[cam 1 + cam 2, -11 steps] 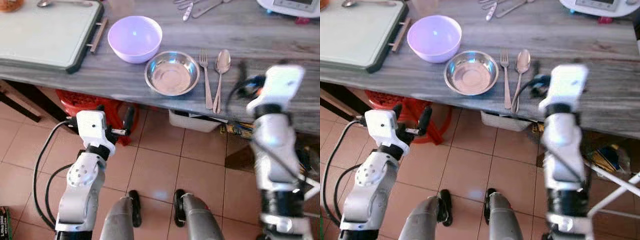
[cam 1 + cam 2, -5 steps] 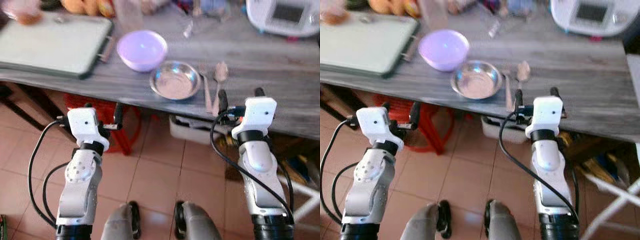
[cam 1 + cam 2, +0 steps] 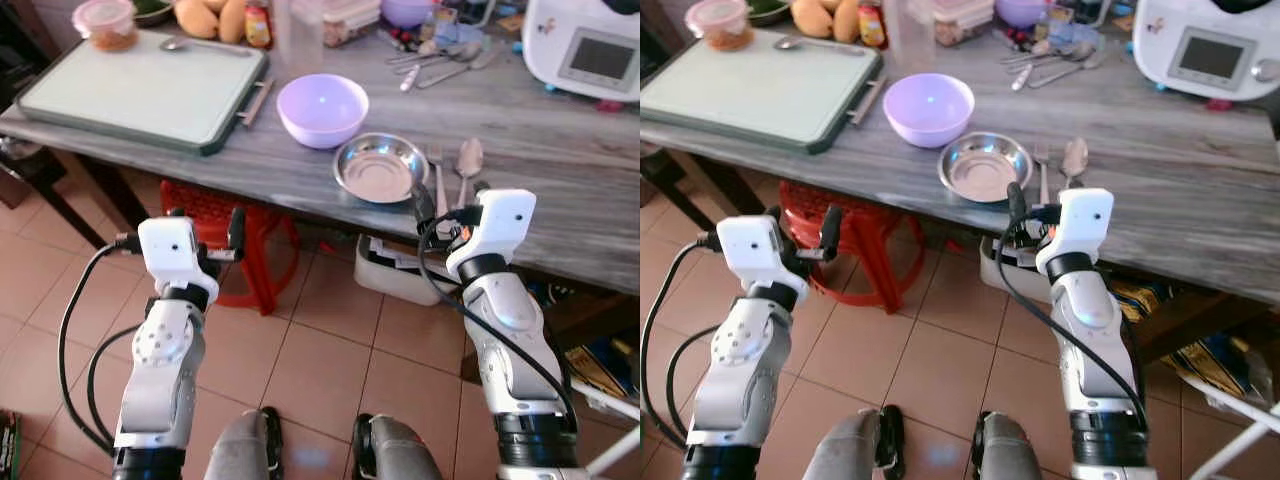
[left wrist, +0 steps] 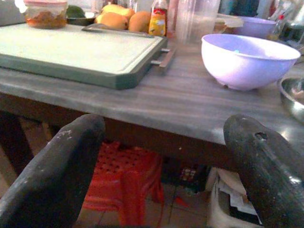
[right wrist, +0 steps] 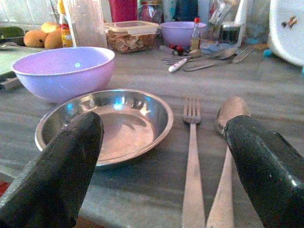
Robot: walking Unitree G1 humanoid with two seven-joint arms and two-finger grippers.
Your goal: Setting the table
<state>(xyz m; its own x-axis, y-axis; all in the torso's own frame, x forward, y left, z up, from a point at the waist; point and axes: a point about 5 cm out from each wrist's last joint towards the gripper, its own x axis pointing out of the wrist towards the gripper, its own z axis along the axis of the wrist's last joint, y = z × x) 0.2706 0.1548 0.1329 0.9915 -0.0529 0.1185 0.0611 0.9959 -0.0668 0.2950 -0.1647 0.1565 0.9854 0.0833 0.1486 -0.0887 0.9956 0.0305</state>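
one place setting looks laid out near the front edge of the grey wood-grain counter [image 3: 560,200]: a shallow round stainless steel dish [image 3: 381,168], with a steel fork [image 3: 438,178] just beside it on the robot's right and a steel spoon [image 3: 466,165] next to the fork, the two lying side by side, handles toward the front edge. a lilac plastic bowl [image 3: 322,109] sits just behind the dish toward the left, close but whether touching is hard to tell. judgement: this setting is mostly done; no cup or knife by it.

left over at the back edge: loose cutlery pile [image 3: 440,62], a second purple bowl [image 5: 182,31], a clear plastic food container [image 5: 132,34], a tall clear tumbler [image 4: 196,20]. a large pale green cutting board with dark rim [image 3: 140,90] fills the left end of the counter, a spoon lying on its far side. white kitchen appliance [image 3: 590,50] at the back right corner. any further settings would still need items from that back pile.

left end effector [image 3: 203,222] hovers just in front of the front edge, a little above counter height, off the counter, fingers [image 4: 57,171] spread wide, holding nothing. right end effector [image 3: 450,198] sits at the front edge just before the fork and spoon handles, fingers [image 5: 61,161] spread, empty, dish and cutlery framed between them in the wrist view.
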